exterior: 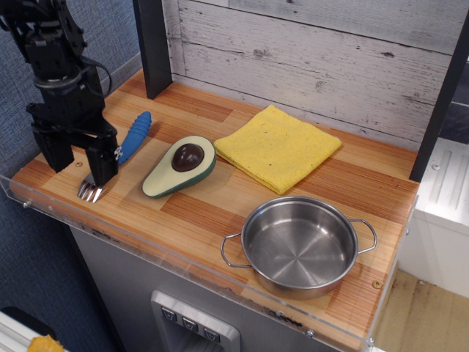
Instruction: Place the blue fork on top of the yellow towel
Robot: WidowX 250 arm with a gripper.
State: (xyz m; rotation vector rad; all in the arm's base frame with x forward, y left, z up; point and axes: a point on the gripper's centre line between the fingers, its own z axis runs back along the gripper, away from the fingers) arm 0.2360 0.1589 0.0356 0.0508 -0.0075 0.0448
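Note:
The blue fork (135, 135) lies on the wooden counter at the left, blue handle pointing back-right, silver tines (89, 192) near the front edge. My black gripper (78, 161) hangs open over the fork's head, one finger left of it and one finger (102, 163) covering its neck. It holds nothing. The yellow towel (277, 148) lies folded flat at the back middle, well to the right of the gripper.
An avocado half (180, 166) lies between fork and towel. A steel pot (300, 245) with two handles stands at the front right. A clear acrylic lip (183, 258) runs along the front edge. A dark post (154, 45) stands at the back left.

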